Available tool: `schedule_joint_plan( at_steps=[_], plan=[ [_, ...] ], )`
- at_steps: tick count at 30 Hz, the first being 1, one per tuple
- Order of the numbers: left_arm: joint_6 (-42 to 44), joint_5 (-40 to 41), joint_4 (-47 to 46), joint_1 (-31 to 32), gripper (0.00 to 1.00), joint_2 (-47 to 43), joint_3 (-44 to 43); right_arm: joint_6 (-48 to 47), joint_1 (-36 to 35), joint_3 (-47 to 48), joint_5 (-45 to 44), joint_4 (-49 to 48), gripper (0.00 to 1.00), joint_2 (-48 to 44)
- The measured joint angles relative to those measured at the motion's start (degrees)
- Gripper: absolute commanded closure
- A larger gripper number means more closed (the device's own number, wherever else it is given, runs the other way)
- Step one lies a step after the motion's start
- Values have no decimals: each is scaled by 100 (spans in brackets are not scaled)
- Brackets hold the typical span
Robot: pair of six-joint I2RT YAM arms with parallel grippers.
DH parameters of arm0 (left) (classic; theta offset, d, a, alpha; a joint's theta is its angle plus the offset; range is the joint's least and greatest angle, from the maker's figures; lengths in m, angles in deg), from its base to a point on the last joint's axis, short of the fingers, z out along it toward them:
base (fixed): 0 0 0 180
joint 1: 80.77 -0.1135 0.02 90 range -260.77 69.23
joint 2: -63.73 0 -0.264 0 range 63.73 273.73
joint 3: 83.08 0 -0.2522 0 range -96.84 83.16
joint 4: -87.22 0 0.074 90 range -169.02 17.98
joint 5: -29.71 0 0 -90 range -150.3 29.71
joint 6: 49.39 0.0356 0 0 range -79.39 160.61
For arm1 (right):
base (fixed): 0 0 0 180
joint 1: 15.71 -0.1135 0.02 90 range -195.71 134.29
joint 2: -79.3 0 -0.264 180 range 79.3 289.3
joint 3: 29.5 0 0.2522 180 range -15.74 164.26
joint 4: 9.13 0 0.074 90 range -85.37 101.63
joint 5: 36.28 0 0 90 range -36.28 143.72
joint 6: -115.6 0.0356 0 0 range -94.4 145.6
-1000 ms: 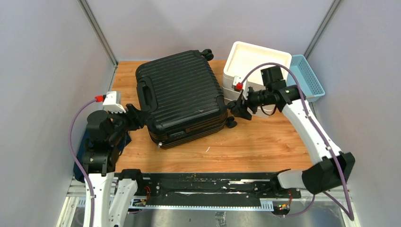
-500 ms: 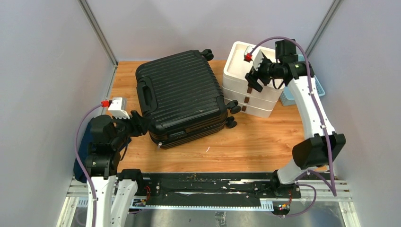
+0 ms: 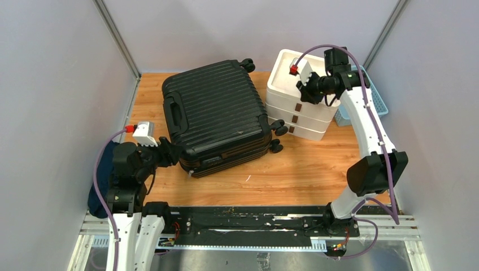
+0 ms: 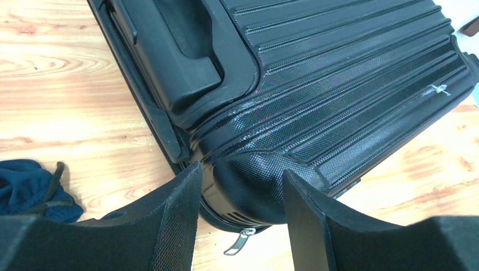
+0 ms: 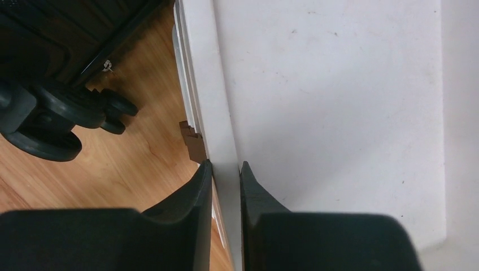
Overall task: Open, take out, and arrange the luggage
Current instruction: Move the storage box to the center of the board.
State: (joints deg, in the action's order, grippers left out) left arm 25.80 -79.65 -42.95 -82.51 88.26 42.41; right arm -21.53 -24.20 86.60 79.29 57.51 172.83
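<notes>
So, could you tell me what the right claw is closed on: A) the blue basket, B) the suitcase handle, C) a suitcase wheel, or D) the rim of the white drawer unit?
D: in the right wrist view the right claw pinches the thin rim of the white drawer unit from both sides.

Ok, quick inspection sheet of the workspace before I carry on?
Surface: wooden table, no spill seen.
Job's things: luggage closed, lying flat; zipper pull at near corner.
Clutter: white drawer unit, blue basket to its right, dark blue cloth at left edge.
Grippers: left gripper open, straddling the luggage corner; right gripper shut on the drawer unit's rim.
Cables: purple cable on each arm, none snagged.
Surroundings: grey walls, nothing else seen.
</notes>
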Motion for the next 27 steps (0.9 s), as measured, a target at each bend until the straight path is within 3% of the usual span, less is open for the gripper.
schedule_joint_plan(
  at_steps=[10, 22, 27],
  plan=[
    [-2, -28, -48, 0, 42, -138, 24, 544, 0, -632, -227, -94, 94, -643],
    [-2, -81, -114, 0, 42, -232, 70, 1176, 22, -2111, -866, 74, 95, -2483],
    [-2, -96, -129, 7, 42, -236, 70, 1270, 546, -2627, -957, 20, 95, -3237]
  ],
)
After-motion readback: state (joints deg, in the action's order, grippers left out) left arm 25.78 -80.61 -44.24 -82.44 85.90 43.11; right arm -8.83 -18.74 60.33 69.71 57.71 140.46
